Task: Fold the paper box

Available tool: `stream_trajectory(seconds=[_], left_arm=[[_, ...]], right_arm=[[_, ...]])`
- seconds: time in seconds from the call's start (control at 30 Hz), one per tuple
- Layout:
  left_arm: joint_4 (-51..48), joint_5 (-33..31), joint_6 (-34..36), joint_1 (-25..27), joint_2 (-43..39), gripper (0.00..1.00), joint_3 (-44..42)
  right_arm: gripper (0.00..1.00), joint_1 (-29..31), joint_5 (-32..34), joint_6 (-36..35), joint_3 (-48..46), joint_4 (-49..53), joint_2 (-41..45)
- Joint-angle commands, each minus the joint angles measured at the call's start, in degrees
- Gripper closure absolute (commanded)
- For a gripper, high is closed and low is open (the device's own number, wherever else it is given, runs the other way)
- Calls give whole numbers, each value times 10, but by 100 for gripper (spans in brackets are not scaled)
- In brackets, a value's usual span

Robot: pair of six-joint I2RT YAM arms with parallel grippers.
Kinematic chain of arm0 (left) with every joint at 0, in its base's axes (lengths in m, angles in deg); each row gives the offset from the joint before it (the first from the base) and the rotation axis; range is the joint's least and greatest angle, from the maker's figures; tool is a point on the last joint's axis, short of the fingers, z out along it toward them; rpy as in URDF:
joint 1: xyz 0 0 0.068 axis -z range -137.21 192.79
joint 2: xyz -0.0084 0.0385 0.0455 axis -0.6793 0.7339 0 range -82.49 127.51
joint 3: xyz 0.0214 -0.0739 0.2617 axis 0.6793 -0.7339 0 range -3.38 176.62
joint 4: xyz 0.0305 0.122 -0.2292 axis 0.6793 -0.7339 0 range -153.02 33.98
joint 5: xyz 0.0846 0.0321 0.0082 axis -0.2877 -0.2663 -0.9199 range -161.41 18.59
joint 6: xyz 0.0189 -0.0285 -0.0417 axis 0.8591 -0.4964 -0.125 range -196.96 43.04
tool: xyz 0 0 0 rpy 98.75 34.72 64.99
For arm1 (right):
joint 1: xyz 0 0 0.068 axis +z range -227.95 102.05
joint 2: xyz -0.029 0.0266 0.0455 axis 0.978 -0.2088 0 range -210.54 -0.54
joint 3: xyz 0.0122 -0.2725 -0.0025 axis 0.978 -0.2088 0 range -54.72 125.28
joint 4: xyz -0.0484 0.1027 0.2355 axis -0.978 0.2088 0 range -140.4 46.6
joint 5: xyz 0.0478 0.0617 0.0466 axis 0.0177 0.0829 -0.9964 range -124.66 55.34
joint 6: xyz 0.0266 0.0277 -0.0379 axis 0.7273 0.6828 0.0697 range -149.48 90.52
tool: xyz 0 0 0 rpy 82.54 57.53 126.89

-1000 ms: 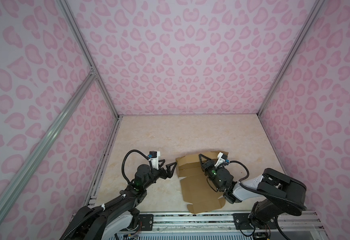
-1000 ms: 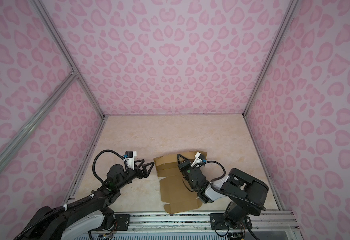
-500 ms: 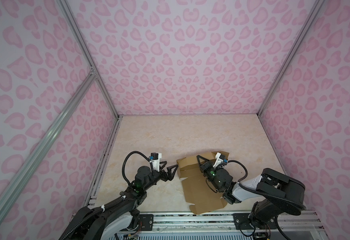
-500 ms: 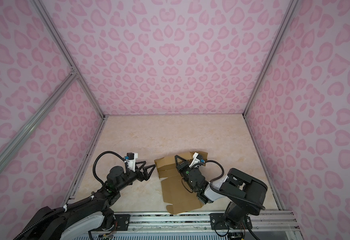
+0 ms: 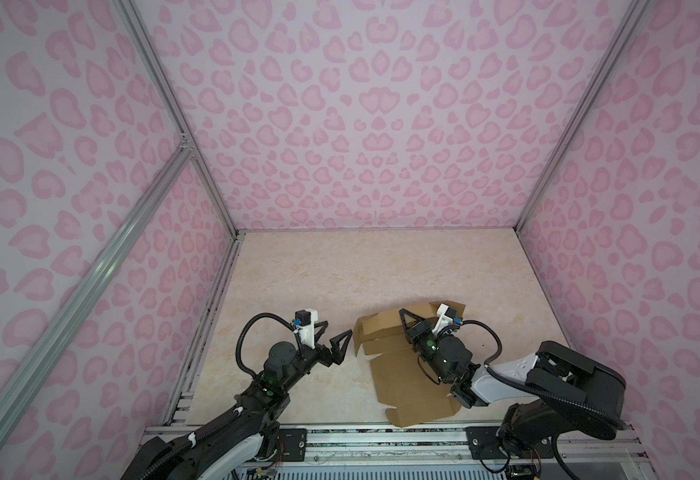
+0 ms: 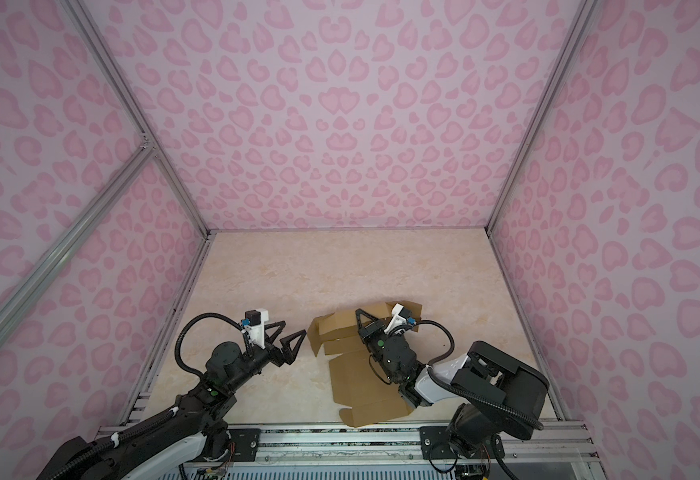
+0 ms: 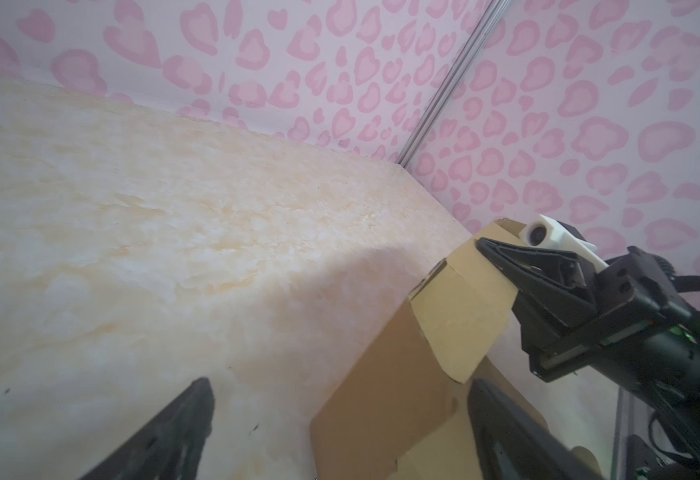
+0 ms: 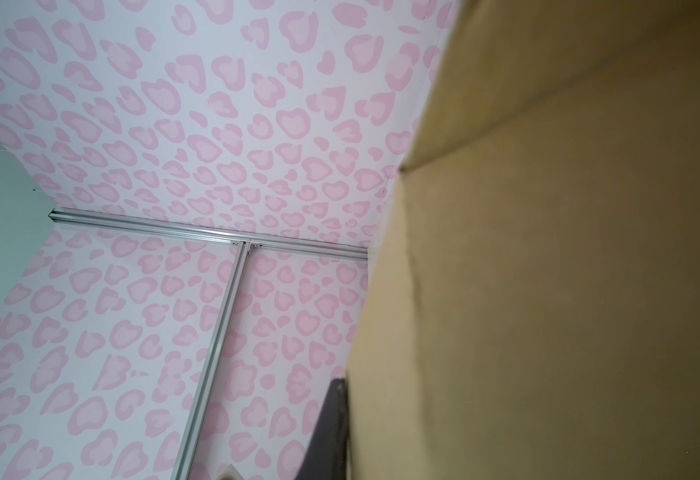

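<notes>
Kraft paper box (image 5: 398, 374) flap pinched by right end effector (image 5: 407, 320); left end effector (image 5: 333, 338) spread wide, beside it.

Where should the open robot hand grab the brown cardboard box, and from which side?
Probably the raised side flap of the paper box. It stands up off the table with a free edge facing the left gripper, whose jaws are open just beside it. Coming in from the left lets them straddle that thin edge. The right gripper is shut on the far flap.

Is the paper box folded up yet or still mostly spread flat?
Mostly spread. The paper box lies flat on the table nearest the robot; only its far end is raised, pinched by the shut right gripper.
</notes>
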Motion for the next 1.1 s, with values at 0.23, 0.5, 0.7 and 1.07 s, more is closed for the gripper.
stream_trajectory(seconds=[0.23, 0.5, 0.7, 1.07], left_arm=[[13, -76, 92, 0, 120, 12, 49], [42, -51, 114, 4, 190, 14, 67], [52, -43, 152, 35, 226, 15, 98], [66, -33, 174, 69, 236, 15, 78]], right_arm=[[92, -6, -21, -10, -11, 37, 19], [93, -11, -34, -5, -15, 26, 15], [93, -10, -35, -4, -18, 29, 16], [93, -14, -37, 3, -28, 9, 4]])
